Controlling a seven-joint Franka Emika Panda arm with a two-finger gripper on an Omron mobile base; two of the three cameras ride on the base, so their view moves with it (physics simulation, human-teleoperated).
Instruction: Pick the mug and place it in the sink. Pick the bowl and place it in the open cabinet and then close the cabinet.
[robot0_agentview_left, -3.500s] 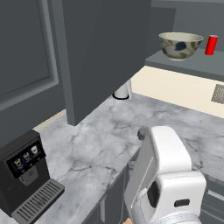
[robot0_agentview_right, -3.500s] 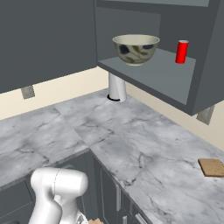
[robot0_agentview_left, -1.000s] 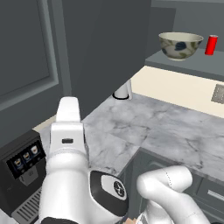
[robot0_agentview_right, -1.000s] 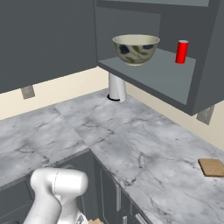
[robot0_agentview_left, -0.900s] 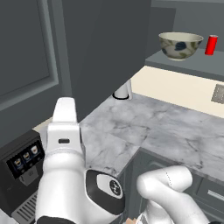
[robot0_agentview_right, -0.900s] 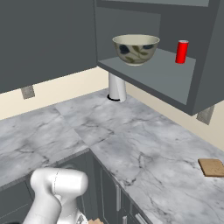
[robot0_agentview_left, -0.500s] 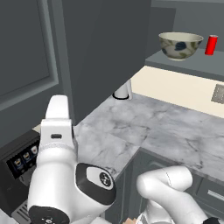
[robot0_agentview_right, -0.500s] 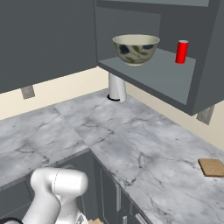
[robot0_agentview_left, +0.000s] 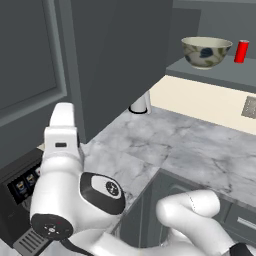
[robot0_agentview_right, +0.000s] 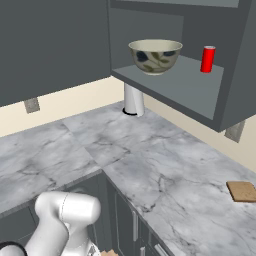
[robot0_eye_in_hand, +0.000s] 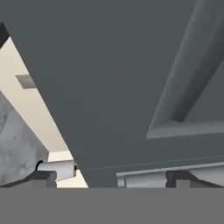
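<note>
The bowl (robot0_agentview_left: 205, 51) (robot0_agentview_right: 155, 56) sits upright on the lower shelf of the open cabinet (robot0_agentview_right: 194, 96). The cabinet's flat dark door (robot0_agentview_left: 117, 60) (robot0_eye_in_hand: 113, 74) stands swung out over the counter. My arm rises at the left of the left base view, close to the door's outer face. In the hand view my gripper (robot0_eye_in_hand: 113, 178) is open and holds nothing. The door fills the space ahead of it, and a silver bar (robot0_eye_in_hand: 142, 178) lies low between the fingertips (robot0_eye_in_hand: 43, 177). The mug and the sink are out of view.
A red can (robot0_agentview_left: 241, 51) (robot0_agentview_right: 208, 59) stands on the shelf beside the bowl. A white cylinder (robot0_agentview_left: 140, 104) (robot0_agentview_right: 133, 100) (robot0_eye_in_hand: 57, 169) stands on the marble counter (robot0_agentview_right: 150, 165) below the cabinet. A coffee machine (robot0_agentview_left: 20, 185) is at the left, a brown pad (robot0_agentview_right: 242, 191) at the right.
The arm has come up from low in front and swung left along the open door. The bowl, the can and the door have not moved.
</note>
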